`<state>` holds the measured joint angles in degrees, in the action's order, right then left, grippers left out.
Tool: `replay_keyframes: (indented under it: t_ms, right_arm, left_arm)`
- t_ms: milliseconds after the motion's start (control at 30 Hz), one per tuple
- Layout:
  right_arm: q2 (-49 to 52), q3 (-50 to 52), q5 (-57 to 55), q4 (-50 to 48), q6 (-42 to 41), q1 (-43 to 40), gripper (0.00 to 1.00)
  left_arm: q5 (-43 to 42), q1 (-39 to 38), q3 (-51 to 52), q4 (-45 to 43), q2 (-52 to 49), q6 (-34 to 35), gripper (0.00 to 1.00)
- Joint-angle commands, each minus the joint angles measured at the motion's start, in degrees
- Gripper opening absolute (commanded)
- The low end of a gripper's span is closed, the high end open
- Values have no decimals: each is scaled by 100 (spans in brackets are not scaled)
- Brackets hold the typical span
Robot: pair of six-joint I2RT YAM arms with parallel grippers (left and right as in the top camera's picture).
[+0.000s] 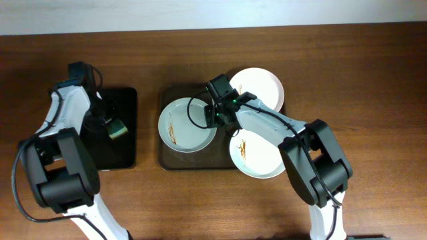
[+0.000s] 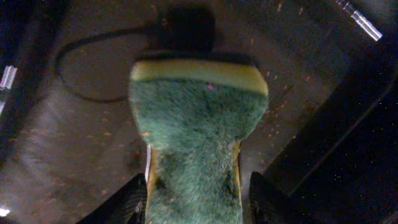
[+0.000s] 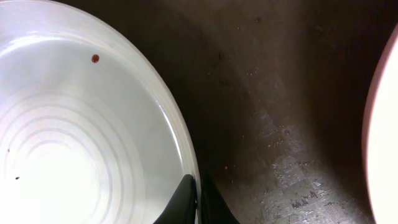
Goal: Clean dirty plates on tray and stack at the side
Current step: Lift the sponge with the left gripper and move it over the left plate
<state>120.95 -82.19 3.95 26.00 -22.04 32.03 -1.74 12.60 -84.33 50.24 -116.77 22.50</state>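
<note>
Three white plates lie on the dark tray (image 1: pixel 167 160). The left plate (image 1: pixel 187 125) has brown streaks, and so does the front right plate (image 1: pixel 257 155). The back right plate (image 1: pixel 259 87) looks mostly clean. My right gripper (image 1: pixel 217 119) is shut on the left plate's right rim; in the right wrist view the fingers (image 3: pixel 198 199) pinch that rim (image 3: pixel 180 134). My left gripper (image 1: pixel 115 125) is closing on a green and yellow sponge (image 2: pixel 196 124) over the black mat (image 1: pixel 123 150) at the left.
The brown wooden table (image 1: pixel 373 87) stretches to the right of the tray. A black cable (image 2: pixel 81 68) curves over the mat behind the sponge.
</note>
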Motion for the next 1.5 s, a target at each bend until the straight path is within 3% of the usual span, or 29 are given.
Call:
replay_keyframes:
  t_ms: [0,167,233,300,367,500,667,900,1100,1267,1467]
  right_arm:
    - [125,-11,31,-28,57,59,4]
    - [125,-11,28,-28,59,59,4]
    - [125,-11,28,-28,59,57,4]
    - [125,-11,28,-28,57,57,4]
    - [125,-11,31,-33,57,57,4]
    - [125,-11,94,-37,55,57,4]
    - [125,-11,1366,-131,-221,-116,4]
    - [70,-11,1832,192,-382,-463,4]
    - [-197,-11,798,918,-951,-472,4]
    - [-181,-9,282,973,-1040,-472,4]
    - [-160,-9,284,892,-1040,-468,4]
  left_arm:
    - [-44,-74,321,-269,-55,11,47]
    - [11,-83,439,-522,-55,11,33]
    - [127,-83,439,-564,-55,13,31]
    - [153,-83,435,-566,-55,13,2]
    - [149,-83,382,-514,-37,-26,1]
    - [129,-103,-61,-20,398,-776,1]
    - [-1058,-404,-79,7,1117,-1821,1]
    - [-1222,-1073,-72,168,1099,-1827,1]
    - [-1224,-1198,-70,173,1099,-1652,1]
    - [-1222,-1360,66,111,1078,-1661,1]
    - [-1224,-1893,470,-553,1071,-2286,1]
